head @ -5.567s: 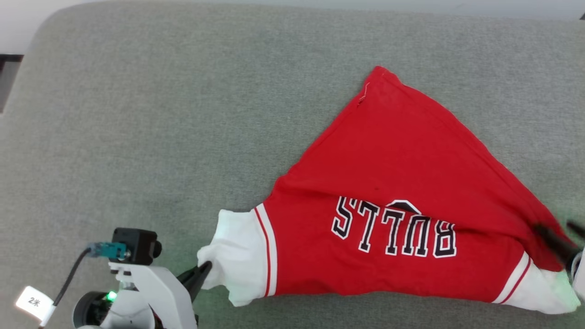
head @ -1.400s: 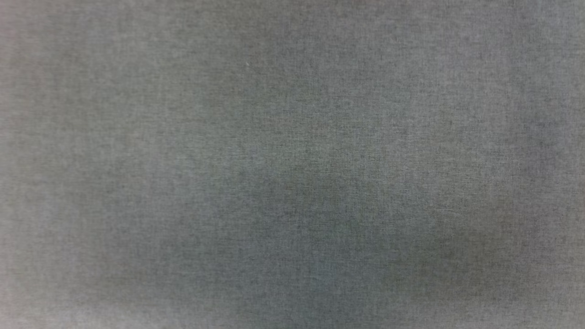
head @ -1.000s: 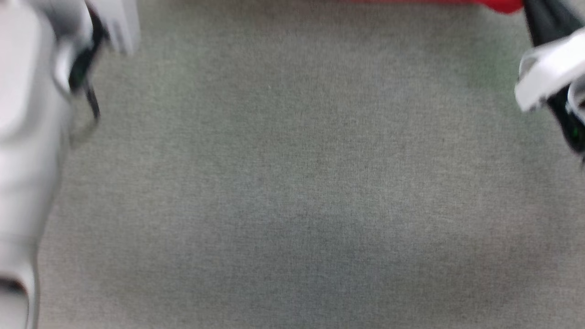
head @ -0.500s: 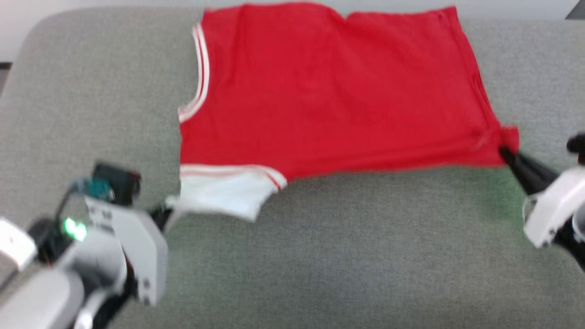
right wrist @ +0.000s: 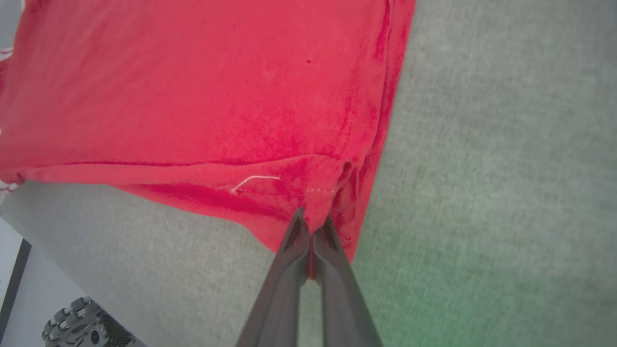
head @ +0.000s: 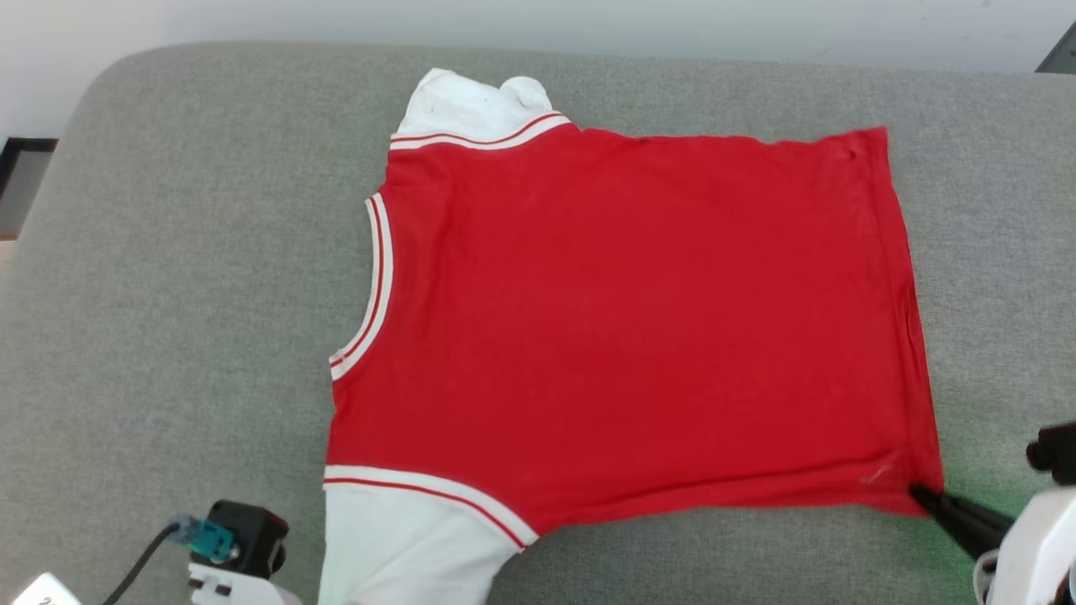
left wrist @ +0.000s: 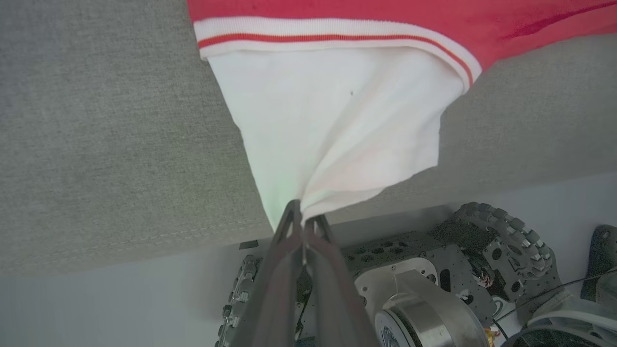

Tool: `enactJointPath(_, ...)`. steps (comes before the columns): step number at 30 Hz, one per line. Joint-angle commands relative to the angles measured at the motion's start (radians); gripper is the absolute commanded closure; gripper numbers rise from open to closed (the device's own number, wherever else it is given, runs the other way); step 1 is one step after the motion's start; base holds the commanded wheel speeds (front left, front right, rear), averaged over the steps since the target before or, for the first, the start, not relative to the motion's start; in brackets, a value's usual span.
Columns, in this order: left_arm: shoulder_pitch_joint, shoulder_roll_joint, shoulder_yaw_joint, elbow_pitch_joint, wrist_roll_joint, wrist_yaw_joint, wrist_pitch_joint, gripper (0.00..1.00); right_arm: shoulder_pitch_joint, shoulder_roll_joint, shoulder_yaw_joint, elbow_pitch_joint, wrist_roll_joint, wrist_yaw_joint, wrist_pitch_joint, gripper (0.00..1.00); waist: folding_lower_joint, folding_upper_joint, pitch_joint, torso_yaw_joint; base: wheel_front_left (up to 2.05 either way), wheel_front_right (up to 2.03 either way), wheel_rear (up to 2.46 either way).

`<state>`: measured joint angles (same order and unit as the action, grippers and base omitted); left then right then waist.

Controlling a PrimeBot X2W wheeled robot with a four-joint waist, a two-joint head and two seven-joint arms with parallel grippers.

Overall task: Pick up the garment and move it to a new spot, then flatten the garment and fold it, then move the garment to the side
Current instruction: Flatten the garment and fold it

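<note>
the garment [head: 622,336] is now lying spread on the cushion [head: 185,252] (no longer bunched); left gripper [left wrist: 302,218] is clamping its white sleeve [left wrist: 337,120], right gripper [right wrist: 312,225] its hem corner [right wrist: 332,193], so flattening is progressing.

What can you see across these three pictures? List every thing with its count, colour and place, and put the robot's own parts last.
red jersey shirt with white sleeves and striped trim: one, red and white, spread flat on the middle of the pad, no lettering showing.
grey fabric-covered pad: one, grey, under the shirt.
pale floor: one stretch, off-white, beyond the pad's near edge.
wheeled metal base: one, grey and black, below the pad's near edge in the left wrist view.
left claw: one, dark, shut on the tip of the near white sleeve.
right claw: one, dark, shut on the shirt's near red hem corner.
</note>
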<state>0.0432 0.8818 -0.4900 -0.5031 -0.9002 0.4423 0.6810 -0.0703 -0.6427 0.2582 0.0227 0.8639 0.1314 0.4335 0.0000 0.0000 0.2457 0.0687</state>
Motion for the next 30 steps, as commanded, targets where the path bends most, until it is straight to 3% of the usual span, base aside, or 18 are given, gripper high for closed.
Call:
enactJointPath(1,0.010,0.006,0.004,-0.003,-0.010,0.008,0.002,1.00,0.014,0.005,-0.013,-0.010,0.004,-0.002,0.007,1.00,0.0000,0.0000,0.001,-0.001,0.00,0.00,0.00)
enactJointPath(8,-0.018,0.053,0.056,-0.046,0.018,0.023,-0.013,1.00,0.089,0.056,-0.115,-0.125,-0.030,-0.002,0.070,1.00,0.0000,0.0000,0.016,-0.018,0.00,0.00,0.00)
enactJointPath(14,-0.164,0.116,0.118,-0.058,0.079,-0.015,-0.015,1.00,0.008,0.106,-0.165,-0.170,-0.090,-0.002,0.089,1.00,0.0000,0.0000,0.034,-0.042,0.00,0.00,0.00)
enactJointPath(21,-0.457,0.094,0.109,0.092,0.127,-0.177,-0.016,1.00,-0.178,0.173,-0.149,-0.117,-0.169,-0.002,0.089,1.00,0.0000,0.0000,0.074,-0.066,0.00,0.00,0.00)
enactJointPath(26,-0.675,-0.001,0.042,0.297,0.161,-0.298,-0.017,1.00,-0.323,0.192,-0.095,-0.005,-0.205,-0.002,0.064,1.00,0.0000,0.0000,0.105,-0.076,0.00,0.00,0.00)
enactJointPath(30,-0.793,-0.081,-0.014,0.486,0.177,-0.370,-0.016,1.00,-0.415,0.205,-0.043,0.100,-0.225,-0.002,0.038,1.00,0.0000,0.0000,0.123,-0.082,0.00,0.00,0.00)
